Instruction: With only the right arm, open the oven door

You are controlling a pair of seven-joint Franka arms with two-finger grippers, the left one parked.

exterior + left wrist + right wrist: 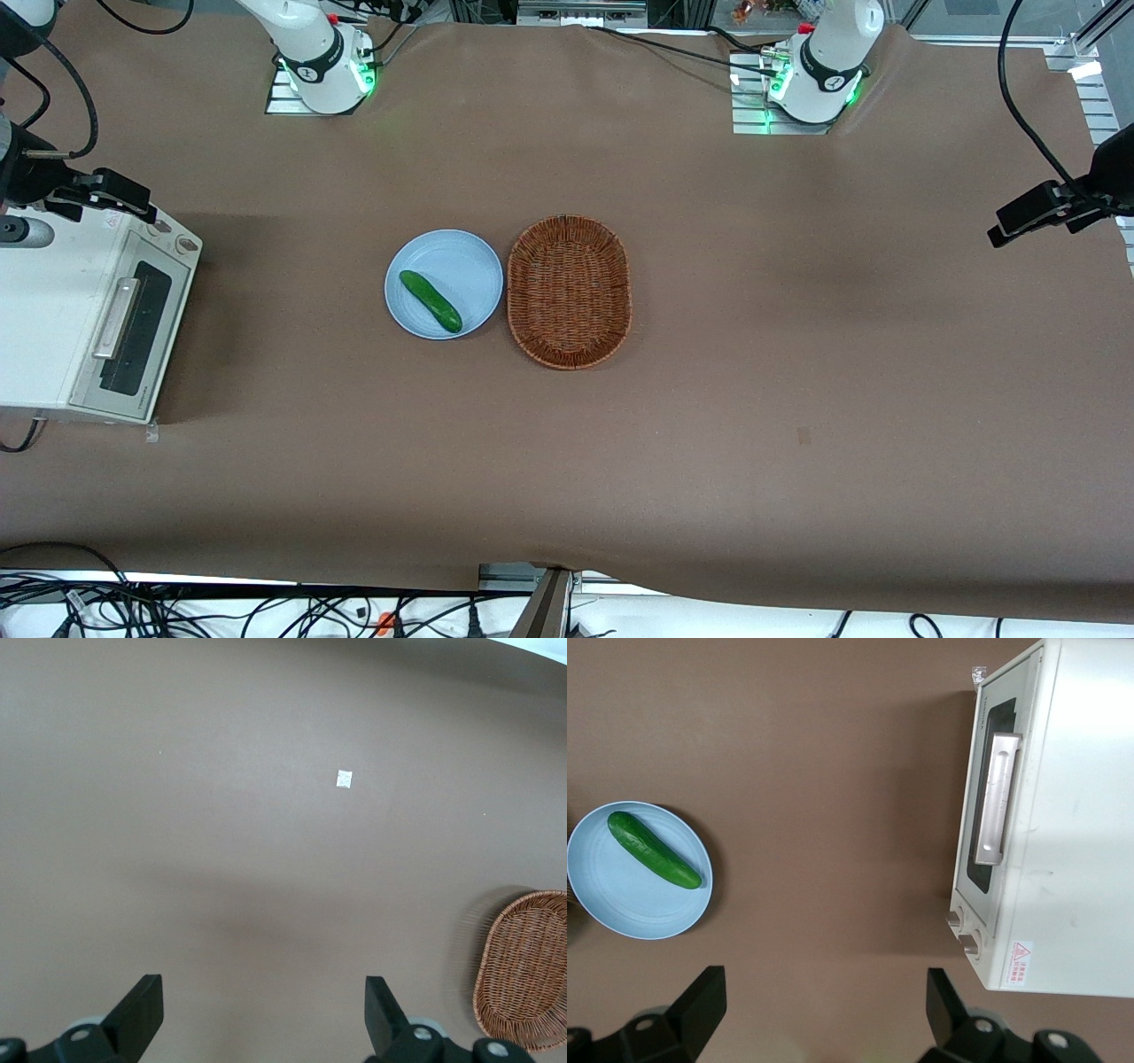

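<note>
My tool (819, 1010) hangs spread and empty above the tabletop (833, 771), near the oven door (990, 811). The door looks rigid and hinged; I'd grip its smooth bar handle (997, 797) mid-length.

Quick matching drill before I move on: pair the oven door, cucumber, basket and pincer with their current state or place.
1. oven door
2. cucumber
3. basket
4. pincer

a. on the blue plate
b. open, above the table near the oven's knob end
c. shut
d. beside the plate, holding nothing

Pairs: 1-c, 2-a, 3-d, 4-b
</note>
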